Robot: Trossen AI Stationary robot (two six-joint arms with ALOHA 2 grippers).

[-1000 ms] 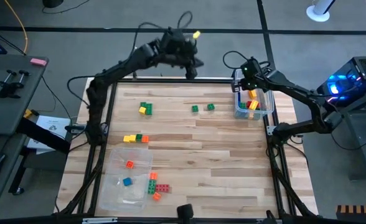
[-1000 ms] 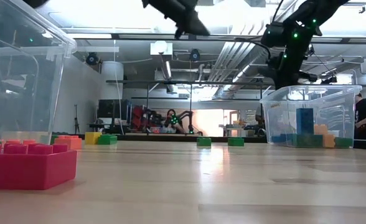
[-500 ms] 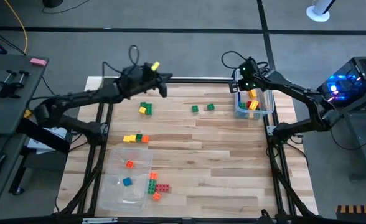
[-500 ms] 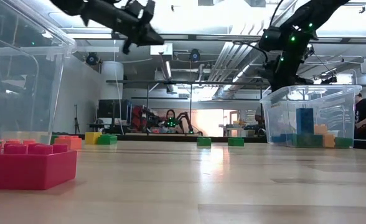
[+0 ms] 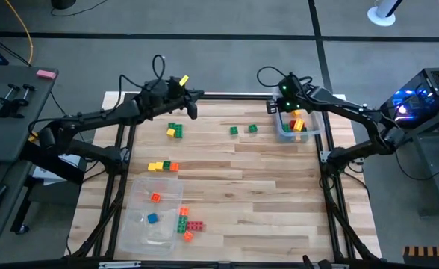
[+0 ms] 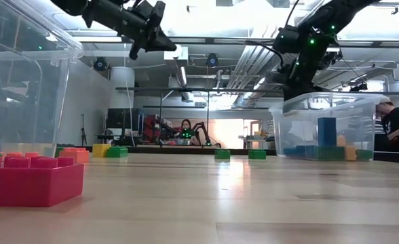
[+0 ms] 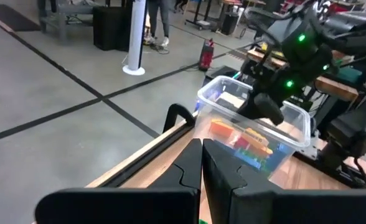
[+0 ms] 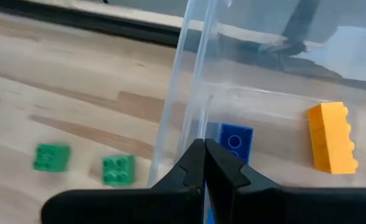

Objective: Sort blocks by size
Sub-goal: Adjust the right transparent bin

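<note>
Loose blocks lie on the wooden table: a green and yellow pair (image 5: 174,131), two green ones (image 5: 234,131) (image 5: 251,128), and a yellow, green and orange row (image 5: 163,166). A clear bin (image 5: 303,128) at the far right holds yellow, red and blue blocks (image 8: 330,144). My right gripper (image 5: 284,106) is shut and empty, just inside that bin at its far left corner. My left gripper (image 5: 194,110) hangs shut and empty, high over the table's far left part. It also shows in the low view (image 6: 167,46). My right gripper has its two shut fingers against the inside of the clear bin's left wall (image 8: 197,118), close to the far left corner. The fingers slant down from above. The bin stands upright with its bottom on the table (image 6: 321,157).
A second clear bin (image 5: 154,213) stands at the near left with an orange and a blue block inside. Green, orange and red blocks (image 5: 187,223) lie beside it. The table's middle and near right part are bare wood. A person (image 6: 397,125) sits beyond the table.
My left gripper has swung from beyond the far edge toward the table's left and downward, rolling as it went, and has then kept still. My right gripper has gone toward the table's left, and the clear bin has slid that way with it.
</note>
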